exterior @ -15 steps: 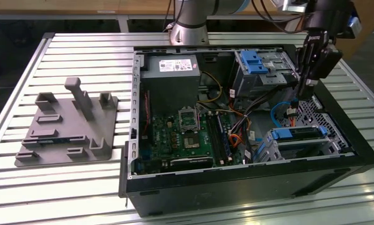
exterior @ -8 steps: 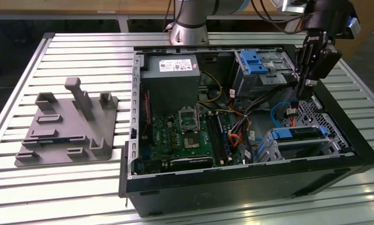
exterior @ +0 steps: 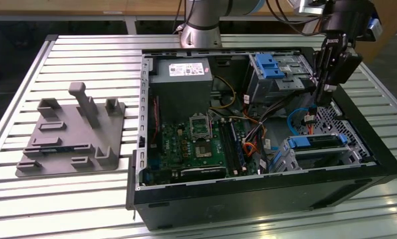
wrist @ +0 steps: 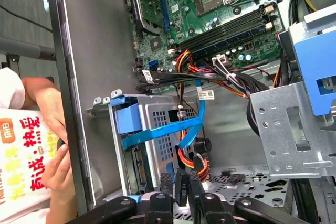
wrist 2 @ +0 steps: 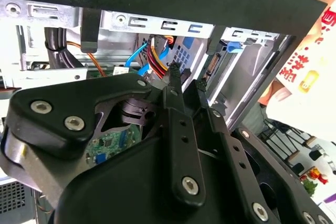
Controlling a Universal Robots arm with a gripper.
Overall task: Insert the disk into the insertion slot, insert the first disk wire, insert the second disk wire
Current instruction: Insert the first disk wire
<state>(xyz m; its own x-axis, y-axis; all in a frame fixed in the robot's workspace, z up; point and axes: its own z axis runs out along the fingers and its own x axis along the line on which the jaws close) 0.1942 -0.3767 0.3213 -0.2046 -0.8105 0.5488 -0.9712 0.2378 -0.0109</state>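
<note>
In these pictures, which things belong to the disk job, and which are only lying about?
Job: tool, black wire plug it grips, disk, insertion slot holding it.
Lying about: grey fixture on the table, blue-latched upper bay, motherboard, power supply.

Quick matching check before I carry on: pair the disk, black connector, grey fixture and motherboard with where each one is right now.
Things:
1 disk
2 black connector
3 grey fixture
4 motherboard

Places:
A on the table, outside the case
B held in the gripper
C on the case floor
D in the insertion slot

Pairs: 1-D, 2-B, 3-A, 4-C.
</note>
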